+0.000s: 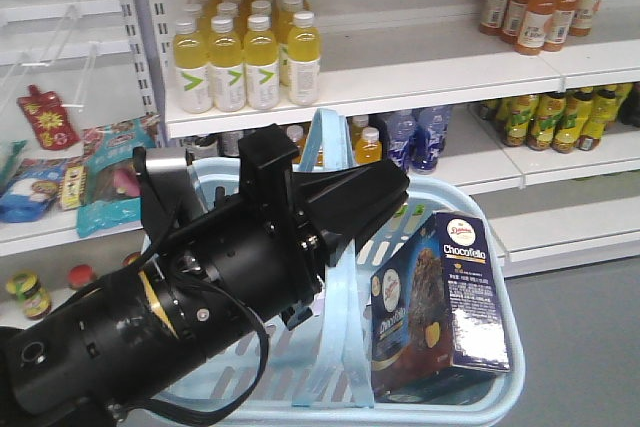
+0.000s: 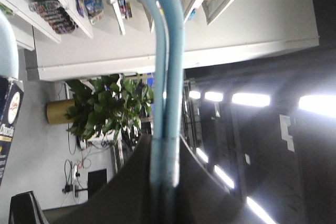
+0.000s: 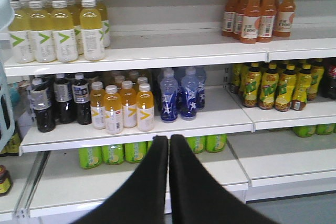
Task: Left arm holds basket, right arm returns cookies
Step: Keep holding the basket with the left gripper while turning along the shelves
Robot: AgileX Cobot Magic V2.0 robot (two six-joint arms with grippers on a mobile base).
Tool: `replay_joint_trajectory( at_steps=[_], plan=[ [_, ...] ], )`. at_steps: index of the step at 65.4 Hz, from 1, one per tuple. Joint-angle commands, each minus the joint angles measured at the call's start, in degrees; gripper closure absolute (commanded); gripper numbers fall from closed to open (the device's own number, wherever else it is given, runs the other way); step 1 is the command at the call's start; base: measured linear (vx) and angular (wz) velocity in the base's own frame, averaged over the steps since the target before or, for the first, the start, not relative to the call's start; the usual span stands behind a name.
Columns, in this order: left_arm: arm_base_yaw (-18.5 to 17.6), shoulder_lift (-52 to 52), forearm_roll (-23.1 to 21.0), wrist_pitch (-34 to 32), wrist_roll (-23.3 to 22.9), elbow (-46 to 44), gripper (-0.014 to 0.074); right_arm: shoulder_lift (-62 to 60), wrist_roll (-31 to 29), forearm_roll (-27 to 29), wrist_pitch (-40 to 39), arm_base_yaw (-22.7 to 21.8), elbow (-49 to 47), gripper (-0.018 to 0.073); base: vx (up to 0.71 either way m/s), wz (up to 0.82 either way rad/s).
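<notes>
The light blue basket hangs in front of the shelves. Its two loop handles are pinched together in my left gripper, which is shut on them. In the front view the bulky left arm reaches in from the lower left, its wedge gripper over the basket. The navy cookies box stands upright in the basket's right end, and its edge also shows in the left wrist view. My right gripper is shut and empty, pointing at the drink shelves, away from the box.
White shelves carry yellow bottles and orange bottles. Lower down are blue bottles and green cans. Snack packets lie on the left shelf. Grey floor shows at the lower right.
</notes>
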Motion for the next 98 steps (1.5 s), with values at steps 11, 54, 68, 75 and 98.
replay_joint_trajectory(
  at_steps=[11,54,68,75,98],
  plan=[
    [-0.3,-2.1,0.5,-6.9,0.2,-1.9,0.0603,-0.6,0.0,-0.5,-4.3,0.0,0.0,0.0567,0.27,-0.46],
    [-0.3,-2.1,0.5,-6.9,0.2,-1.9,0.0603,-0.6,0.0,-0.5,-4.3,0.0,0.0,0.0567,0.22,-0.58],
    [-0.3,-2.1,0.5,-6.9,0.2,-1.9,0.0603,-0.6,0.0,-0.5,-4.3,0.0,0.0,0.0567,0.21,-0.60],
    [-0.3,-2.1,0.5,-6.9,0.2,-1.9,0.0603,-0.6,0.0,-0.5,-4.3,0.0,0.0,0.0567,0.20,-0.63],
    [-0.3,-2.1,0.5,-6.9,0.2,-1.9,0.0603,-0.6,0.0,-0.5,-4.3,0.0,0.0,0.0567,0.17,-0.62]
  ],
)
